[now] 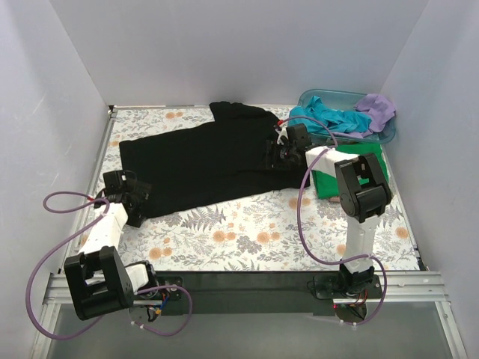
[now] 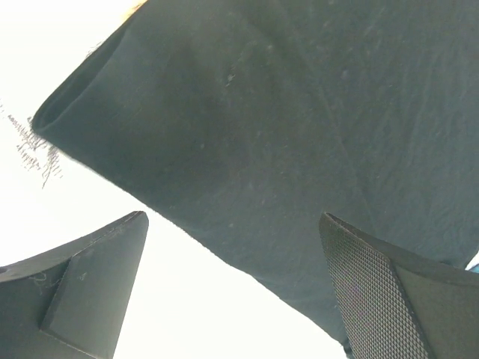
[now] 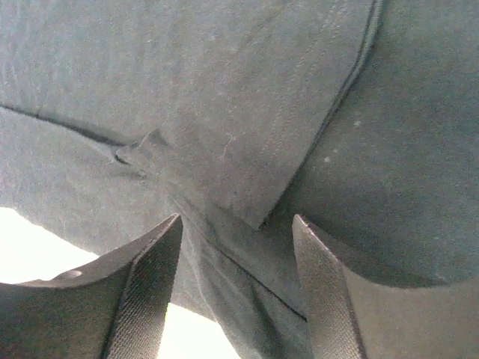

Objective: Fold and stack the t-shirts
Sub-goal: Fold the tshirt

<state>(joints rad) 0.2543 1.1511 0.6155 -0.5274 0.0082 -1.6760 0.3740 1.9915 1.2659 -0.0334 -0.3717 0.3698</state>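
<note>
A black t-shirt (image 1: 202, 161) lies spread across the floral table, its hem at the left and its sleeves at the right. My left gripper (image 1: 129, 193) is open just off the shirt's near left corner; its wrist view shows the black hem (image 2: 284, 134) between the spread fingers (image 2: 374, 292). My right gripper (image 1: 283, 153) is open, low over the shirt's right sleeve seam (image 3: 247, 224). A folded bright green t-shirt (image 1: 329, 183) lies under the right arm. Teal (image 1: 329, 120) and lilac (image 1: 378, 111) t-shirts are heaped in the blue tub.
The translucent blue tub (image 1: 318, 97) stands at the back right corner. White walls enclose the table on three sides. A metal rail (image 1: 247, 284) runs along the near edge by the arm bases. Purple cables loop from both arms.
</note>
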